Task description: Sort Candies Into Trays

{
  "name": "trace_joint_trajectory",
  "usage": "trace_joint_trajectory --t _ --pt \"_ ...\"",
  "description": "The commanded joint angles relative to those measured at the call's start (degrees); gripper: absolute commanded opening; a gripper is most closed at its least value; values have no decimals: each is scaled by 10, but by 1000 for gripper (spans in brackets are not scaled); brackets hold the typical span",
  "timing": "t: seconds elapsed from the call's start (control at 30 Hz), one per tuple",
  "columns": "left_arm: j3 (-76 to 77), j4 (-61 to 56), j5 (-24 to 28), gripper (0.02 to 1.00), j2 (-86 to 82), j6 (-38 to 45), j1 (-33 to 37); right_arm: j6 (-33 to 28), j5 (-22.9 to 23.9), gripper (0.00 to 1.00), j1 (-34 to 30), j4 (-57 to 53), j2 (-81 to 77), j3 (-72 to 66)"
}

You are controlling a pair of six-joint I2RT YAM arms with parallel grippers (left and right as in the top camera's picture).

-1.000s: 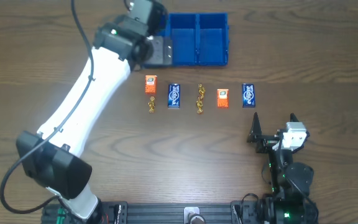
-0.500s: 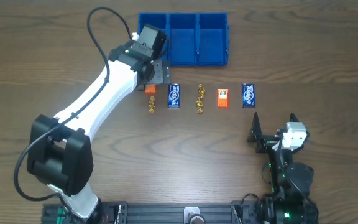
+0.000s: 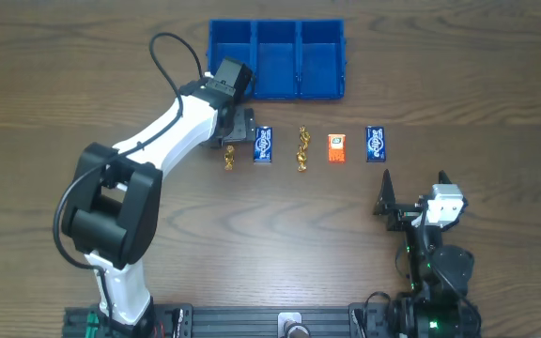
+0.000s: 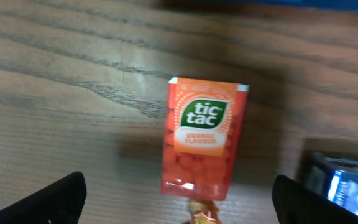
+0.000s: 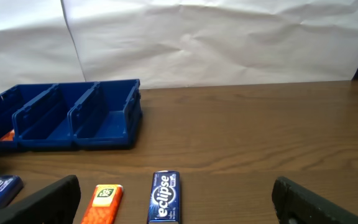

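Orange is what the next move turns on. The flat orange plastic box of mints (image 4: 202,146) lies on the brown wooden table (image 3: 496,84) directly beneath the left gripper (image 4: 179,190). Its two black fingers (image 4: 48,200) stand wide apart on either side of the box and hold nothing.

The box's long axis runs away from the wrist, crosswise to the line between the fingertips (slightly askew, by my reading). The jaws would therefore close across its narrow width, not its length. It sits roughly centred in the gap, a touch nearer one finger, with bare wood showing on both flanks.

Two neighbours crowd it. A small gold-wrapped candy (image 4: 202,213) touches or lies just beside its near end, and a blue flat gum pack (image 4: 344,186) lies by the finger on the closer side.

From above, the left gripper hangs at the left end of the candy row, near the blue plastic tray with three compartments (image 3: 276,92), which lies just beyond it up the table. The right gripper (image 3: 411,188) rests well apart on its own side, fingers spread and empty, so the left arm is plainly the nearer one.

I judge the next move to be a straight descent and a squeeze, taking care not to catch the gold candy.
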State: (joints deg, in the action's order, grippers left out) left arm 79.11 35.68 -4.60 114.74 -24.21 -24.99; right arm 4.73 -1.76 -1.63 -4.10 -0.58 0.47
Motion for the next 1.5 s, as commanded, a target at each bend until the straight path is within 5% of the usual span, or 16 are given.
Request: trace_joint_trajectory --t 0.03,1.07,1.3,1.5 --pt "1 -5 11 936 2 -2 6 -7 0 998 3 -5 4 0" --pt "1 -50 42 860 39 49 15 -7 0 998 3 -5 4 0" --pt "1 -51 42 654 39 49 15 -7 0 998 3 -5 4 0" --pt "1 -51 42 384 40 49 15 -7 0 998 3 -5 4 0"
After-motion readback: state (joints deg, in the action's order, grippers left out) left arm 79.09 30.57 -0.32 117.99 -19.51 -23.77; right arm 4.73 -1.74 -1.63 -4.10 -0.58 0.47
